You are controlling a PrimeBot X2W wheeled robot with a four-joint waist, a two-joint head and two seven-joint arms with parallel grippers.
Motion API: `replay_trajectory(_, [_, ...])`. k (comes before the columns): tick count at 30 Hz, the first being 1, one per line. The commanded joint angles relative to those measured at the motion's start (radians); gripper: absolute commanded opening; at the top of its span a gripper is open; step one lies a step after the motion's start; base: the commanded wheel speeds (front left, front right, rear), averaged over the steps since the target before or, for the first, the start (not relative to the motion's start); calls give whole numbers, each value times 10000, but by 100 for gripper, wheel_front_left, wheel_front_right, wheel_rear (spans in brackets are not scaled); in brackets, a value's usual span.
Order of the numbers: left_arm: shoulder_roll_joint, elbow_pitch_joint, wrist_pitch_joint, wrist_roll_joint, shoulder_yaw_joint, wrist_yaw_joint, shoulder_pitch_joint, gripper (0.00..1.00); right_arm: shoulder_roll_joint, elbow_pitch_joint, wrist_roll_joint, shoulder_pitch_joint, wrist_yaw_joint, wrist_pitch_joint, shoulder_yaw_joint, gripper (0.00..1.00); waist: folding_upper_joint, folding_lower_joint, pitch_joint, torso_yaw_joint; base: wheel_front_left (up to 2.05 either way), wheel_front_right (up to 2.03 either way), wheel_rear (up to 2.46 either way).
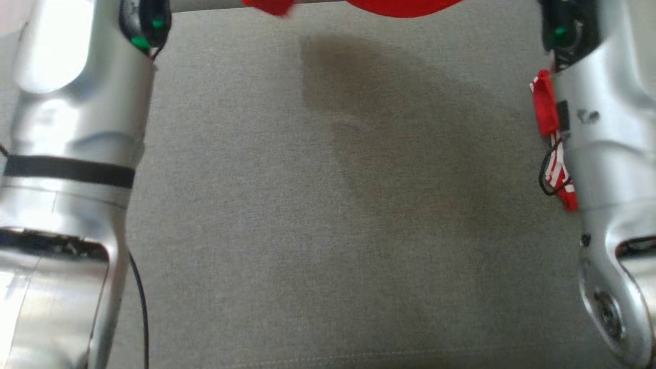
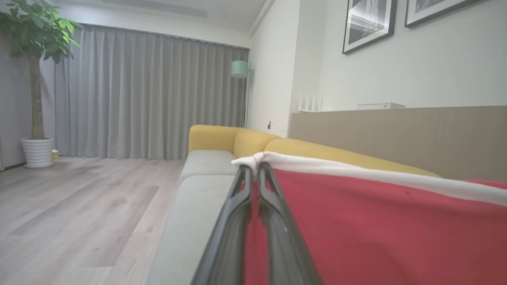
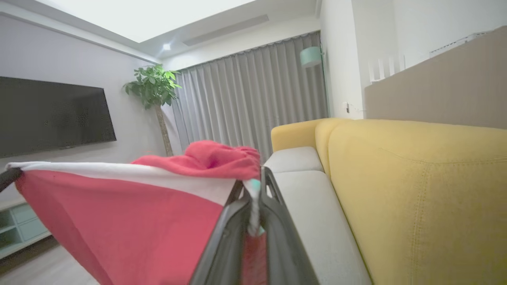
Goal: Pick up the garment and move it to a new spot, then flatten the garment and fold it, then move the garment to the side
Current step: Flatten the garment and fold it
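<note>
garment [image 2: 376,229] | above grey seat [image 1: 328,230] | yellow backrest [image 3: 416,190] beside | curtain [image 2: 138,91] beyond

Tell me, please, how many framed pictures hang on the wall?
2, both cropped by the view's top edge: one framed picture near the corner, a second framed picture to its right. Others may be hidden.
</note>
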Motion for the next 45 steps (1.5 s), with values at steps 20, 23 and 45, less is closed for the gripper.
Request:
replay_trajectory(20, [-447,1332,-102,-283,-151,-184,3364,0,226,5204,1642,1383,65,-2413,3180,0,0,0,1421,233,0,0,0])
replay_trajectory(23, [-447,487,-102,-248,74,-2,4222,0,226,4735,1658,2043,65,-2435,3046,0,0,0,1325,202,0,0,0])
replay_trajectory(45, [131,-7232,-35,1406,1352,717,13434,0,225,-4820,-102,12561,65,-790,326,0,0,0,-1015,155,0,0,0])
